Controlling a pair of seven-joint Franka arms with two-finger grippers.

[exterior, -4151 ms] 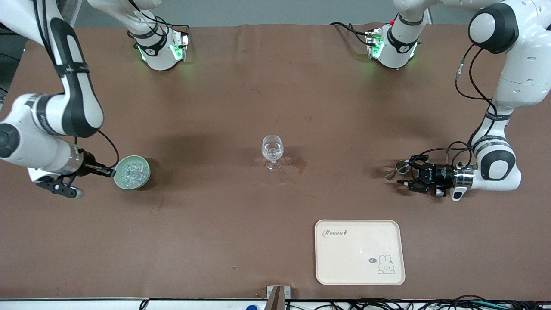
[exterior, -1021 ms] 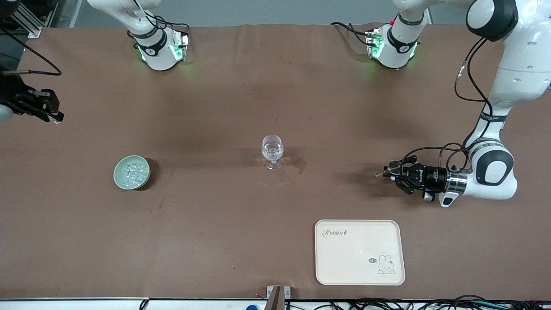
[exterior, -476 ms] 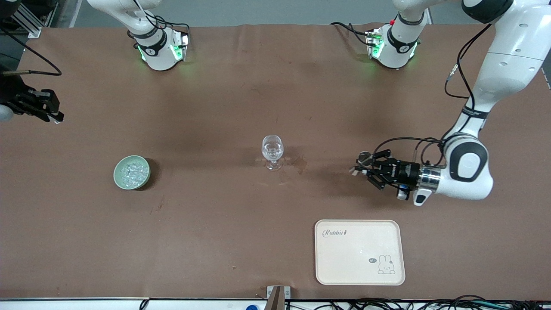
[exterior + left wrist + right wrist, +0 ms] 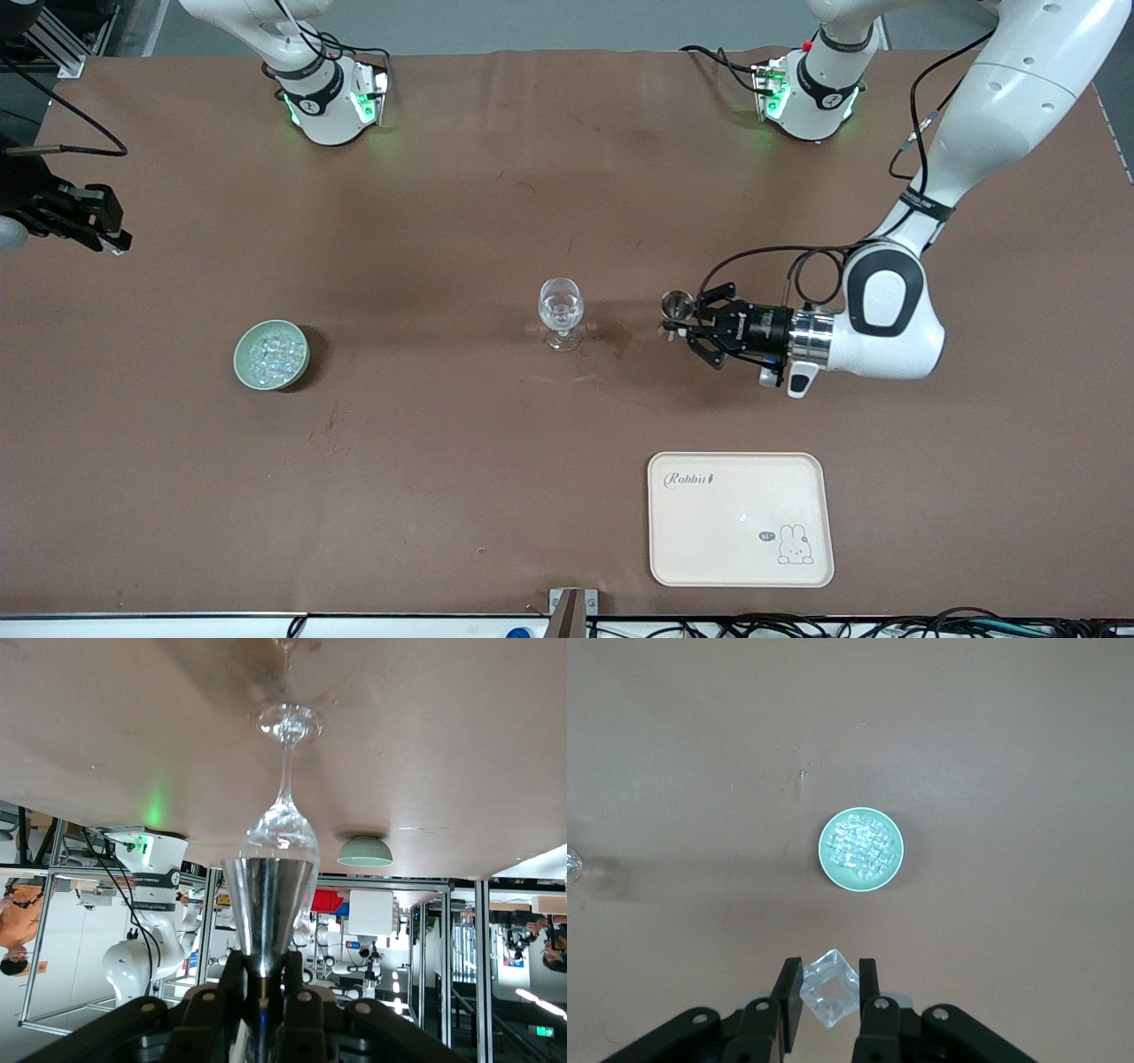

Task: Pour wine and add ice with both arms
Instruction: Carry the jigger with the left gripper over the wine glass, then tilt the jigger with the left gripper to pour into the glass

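A clear stemmed glass (image 4: 561, 312) stands mid-table. My left gripper (image 4: 687, 323) hovers beside it toward the left arm's end, shut on a small steel measuring cup (image 4: 679, 305). In the left wrist view the cup (image 4: 268, 904) sits between the fingers (image 4: 232, 979), pointing at the glass (image 4: 282, 819). Any wine is hidden. My right gripper (image 4: 111, 235) hangs high over the right arm's end of the table, shut on one ice cube (image 4: 830, 999). The pale green bowl (image 4: 241, 365) of ice (image 4: 271, 353) lies below it, with its ice heap (image 4: 861, 846) seen from above.
A cream tray (image 4: 741, 567) with a rabbit print lies near the front edge, nearer the camera than the left gripper. A dark stain (image 4: 616, 337) marks the cloth beside the glass. Both arm bases (image 4: 332, 106) stand at the table's back edge.
The left arm has carried the steel cup across the table to just beside the glass. The right gripper, at the bowl four seconds ago, has held still up high over the last second.
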